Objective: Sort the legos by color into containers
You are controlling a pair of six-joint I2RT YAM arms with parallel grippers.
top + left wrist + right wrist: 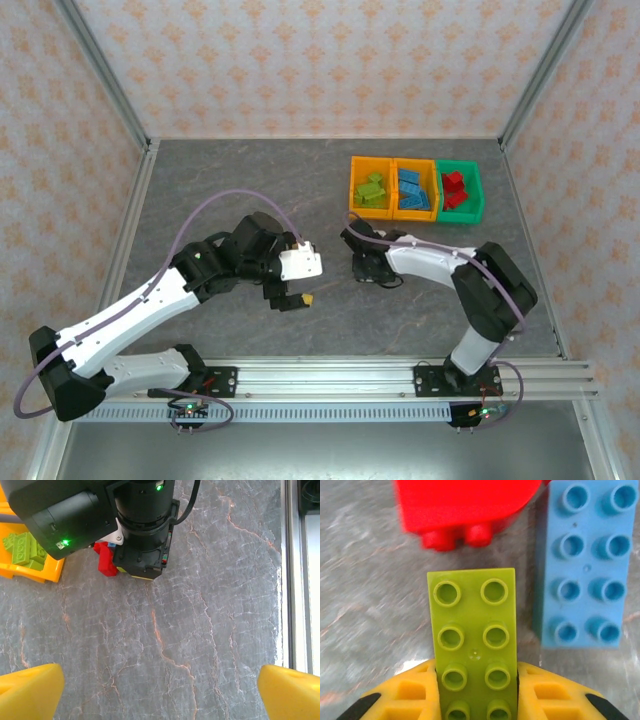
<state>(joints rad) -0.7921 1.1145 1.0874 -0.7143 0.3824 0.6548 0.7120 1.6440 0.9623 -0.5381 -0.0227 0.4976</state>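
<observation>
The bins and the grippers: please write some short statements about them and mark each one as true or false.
1. The green bin holds red bricks. True.
2. The left gripper is shut on a blue brick. False: its fingers stand wide apart with nothing between them.
3. The lime green brick sits between the fingers of the right gripper. True.
4. The light blue brick is stacked on top of the lime green one. False: it lies beside it on the table, with a narrow gap between them.
5. The orange bin with blue bricks stands in the middle of the row. True.
</observation>
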